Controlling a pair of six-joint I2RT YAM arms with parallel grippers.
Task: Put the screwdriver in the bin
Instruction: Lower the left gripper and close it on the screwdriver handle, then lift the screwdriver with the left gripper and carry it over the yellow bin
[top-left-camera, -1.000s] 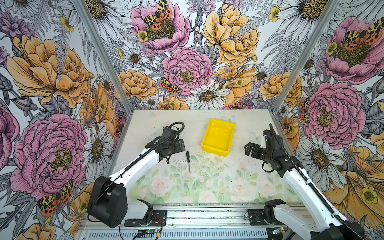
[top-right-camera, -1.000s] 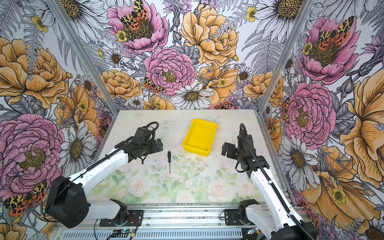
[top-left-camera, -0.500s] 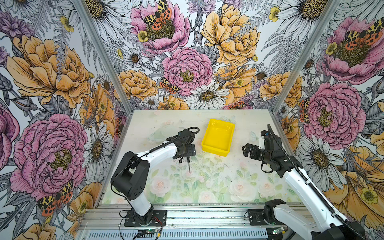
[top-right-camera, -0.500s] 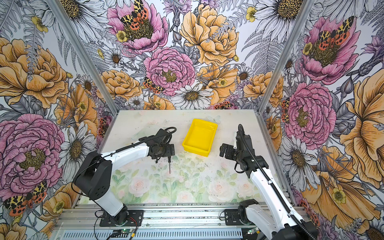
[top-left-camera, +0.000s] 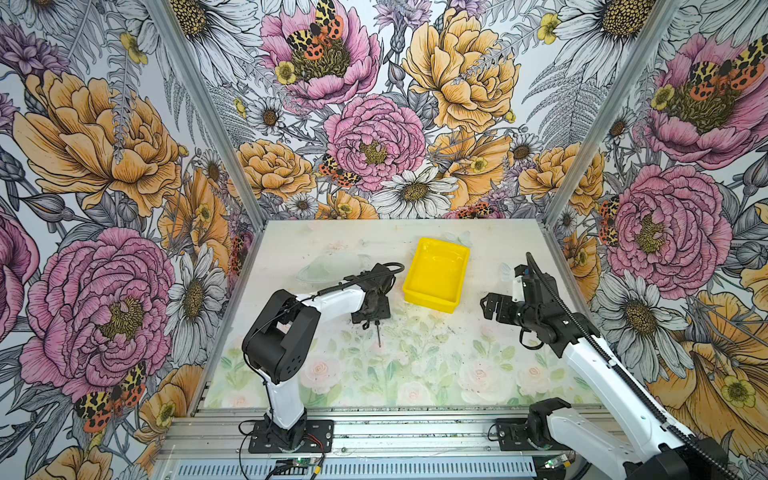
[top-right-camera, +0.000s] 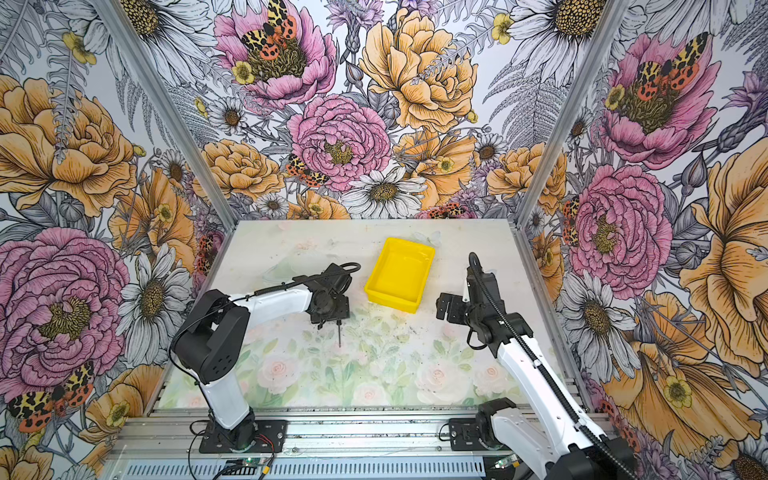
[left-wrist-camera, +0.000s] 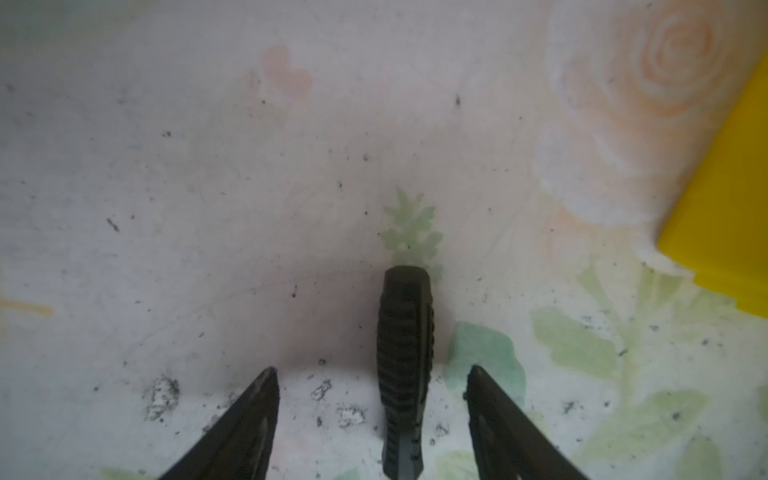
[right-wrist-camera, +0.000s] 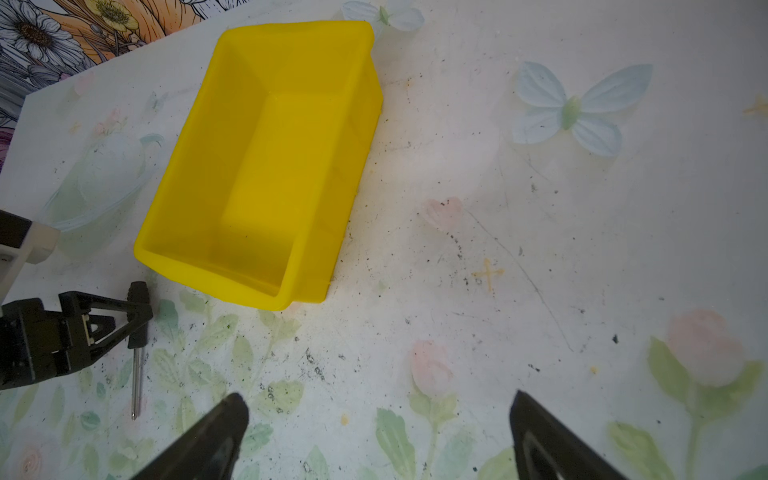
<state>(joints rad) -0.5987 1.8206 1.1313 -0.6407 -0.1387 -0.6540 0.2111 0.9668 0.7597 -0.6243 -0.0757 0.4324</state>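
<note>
The screwdriver (left-wrist-camera: 405, 353) lies flat on the desk (left-wrist-camera: 166, 166), its black handle between the jaws of the left pincer (left-wrist-camera: 370, 369), which has swung over it and begun narrowing but touches neither side yet. A grasp looks imminent. The empty bin (left-wrist-camera: 731, 208) waits near that pincer, and the right pincer (right-wrist-camera: 379, 397) gapes empty.

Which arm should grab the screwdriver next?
Left. The left gripper sits low over the screwdriver, with its open jaws on either side of the black handle. The right gripper is open too, but well away from it, holding nothing.
</note>
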